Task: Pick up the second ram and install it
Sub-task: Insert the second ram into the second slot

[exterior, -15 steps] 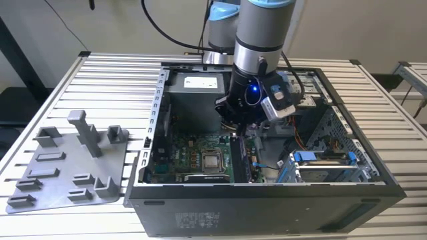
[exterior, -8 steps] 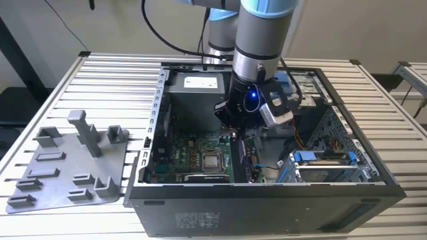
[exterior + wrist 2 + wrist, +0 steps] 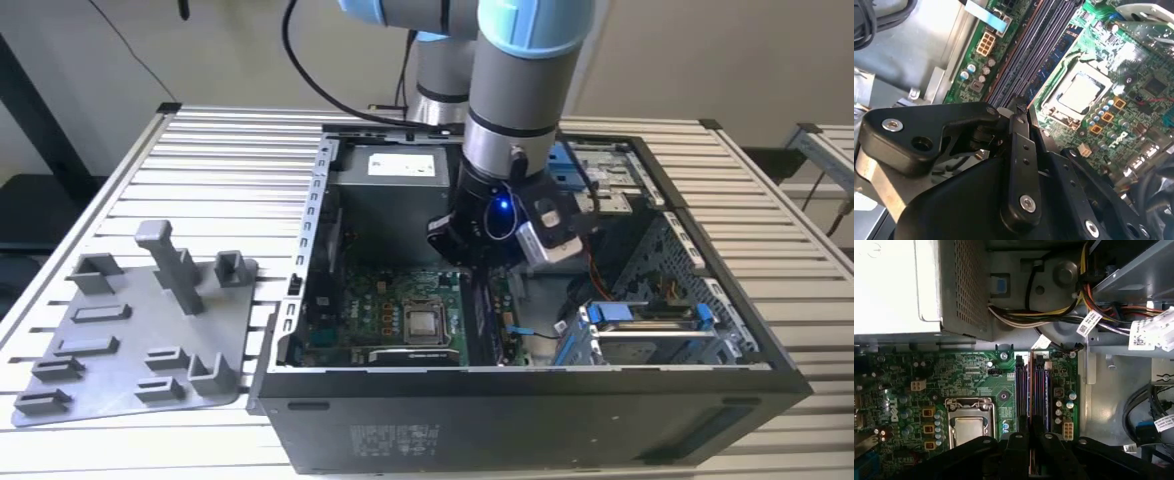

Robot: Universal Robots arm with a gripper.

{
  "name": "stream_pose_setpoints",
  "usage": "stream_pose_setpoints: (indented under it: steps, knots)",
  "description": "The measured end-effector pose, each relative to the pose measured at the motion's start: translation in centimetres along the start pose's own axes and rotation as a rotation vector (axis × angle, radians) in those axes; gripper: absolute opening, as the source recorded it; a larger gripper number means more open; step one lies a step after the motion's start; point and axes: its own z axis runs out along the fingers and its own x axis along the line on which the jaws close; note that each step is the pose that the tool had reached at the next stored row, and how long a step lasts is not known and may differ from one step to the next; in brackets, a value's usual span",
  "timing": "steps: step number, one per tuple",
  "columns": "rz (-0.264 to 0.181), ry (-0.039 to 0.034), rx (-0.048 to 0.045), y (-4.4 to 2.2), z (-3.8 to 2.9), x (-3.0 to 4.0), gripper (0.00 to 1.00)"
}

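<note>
1. The claw (image 3: 1019,107) hangs inside the open case (image 3: 534,385), low over the board (image 3: 954,375), with its tips just above the slots (image 3: 1032,390).
2. Its fingers (image 3: 1021,150) are drawn together, and a thin edge seems pinched between them, likely the ram (image 3: 1031,385); the fingers hide most of it, so this is a judgement.
3. The ram, if that is it, stands upright directly under the claw, in line with the slots.
4. The pick-up looks done. Seating is not confirmed: whether the ram sits fully in a slot cannot be told.
5. The tray (image 3: 134,340) lies on the table (image 3: 227,170), well apart from the claw.
</note>
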Motion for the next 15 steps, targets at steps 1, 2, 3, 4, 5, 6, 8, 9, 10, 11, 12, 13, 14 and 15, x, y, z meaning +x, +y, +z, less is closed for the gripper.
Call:
stream_pose_setpoints:
  steps: [1, 2, 3, 4, 5, 6, 8, 9, 10, 11, 12, 13, 14, 15]
  knots:
    - [-0.001, 0.0003, 0.0000, -0.10, 0.09, 0.03, 0.15]
    - [-0.002, 0.0003, -0.0002, -0.16, 0.21, 0.08, 0.15]
    - [-0.002, 0.0004, 0.0000, -0.25, 0.30, 0.09, 0.15]
    - [-0.002, 0.0004, 0.0000, -0.39, 0.36, 0.11, 0.15]
    - [-0.002, 0.0003, 0.0001, -0.49, 0.44, 0.17, 0.15]
    - [-0.002, 0.0003, -0.0001, -0.57, 0.55, 0.26, 0.15]
    - [0.001, 0.0003, -0.0001, -0.68, 0.75, 0.39, 0.15]
    - [0.002, 0.0004, 0.0001, -0.77, 0.82, 0.40, 0.15]
    - [0.004, 0.0003, -0.0001, -0.88, 0.91, 0.40, 0.15]
    - [0.006, 0.0004, -0.0004, -0.99, 0.99, 0.40, 0.15]
    - [0.008, 0.0004, -0.0008, -1.07, 1.07, 0.40, 0.15]
    - [0.011, 0.0005, -0.0008, -1.13, 1.14, 0.40, 0.15]
    - [0.016, 0.0004, -0.0010, -1.16, 1.23, 0.40, 0.15]
    - [0.021, 0.0005, -0.0009, -1.17, 1.33, 0.40, 0.15]
